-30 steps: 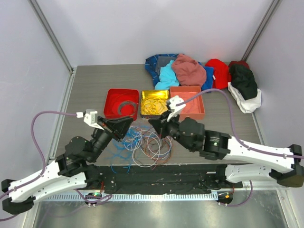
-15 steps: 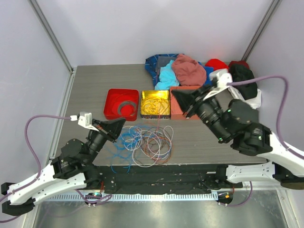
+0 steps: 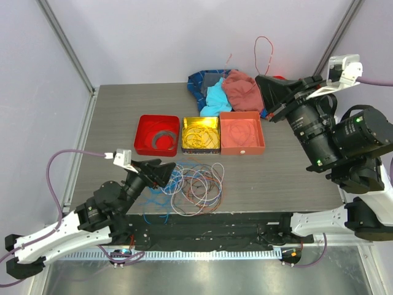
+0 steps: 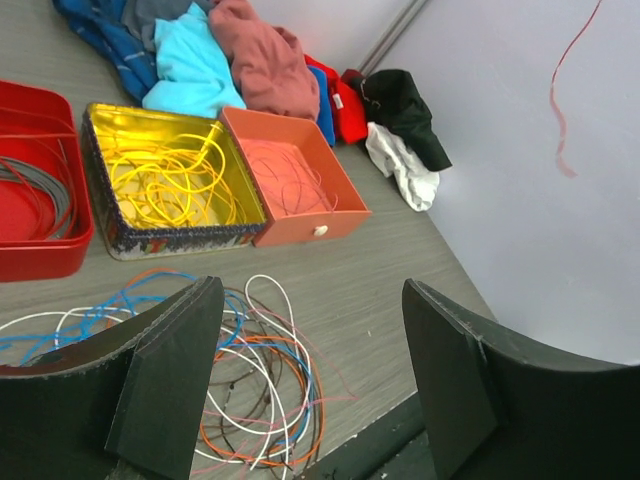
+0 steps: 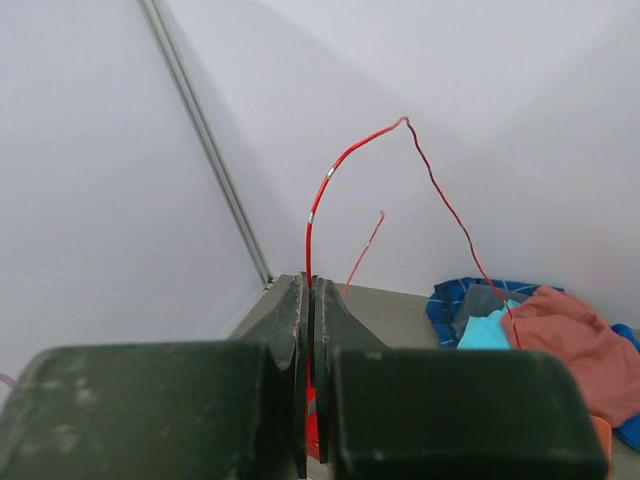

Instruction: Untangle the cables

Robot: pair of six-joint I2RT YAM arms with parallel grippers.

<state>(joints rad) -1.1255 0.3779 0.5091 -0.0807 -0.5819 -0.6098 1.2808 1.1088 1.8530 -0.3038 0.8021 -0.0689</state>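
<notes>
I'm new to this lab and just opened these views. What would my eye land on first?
The thin red cable arching high against the pale wall at far right, pinched in the shut right gripper. Next, the loose tangle of thin orange, blue and white cables near the front edge of the grey table, with the open left gripper at its left side.

Glossy gold tin (image 4: pixel 180 241) (matt woodgrain table (image 4: pixel 400 270))

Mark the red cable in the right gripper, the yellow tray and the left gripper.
red cable (image 5: pixel 308 250), right wrist view, upright stretch above the shut jaws.
yellow tray (image 4: pixel 180 240), left wrist view, near wall.
left gripper (image 4: pixel 310 300), left wrist view, midway between its open fingertips.
</notes>
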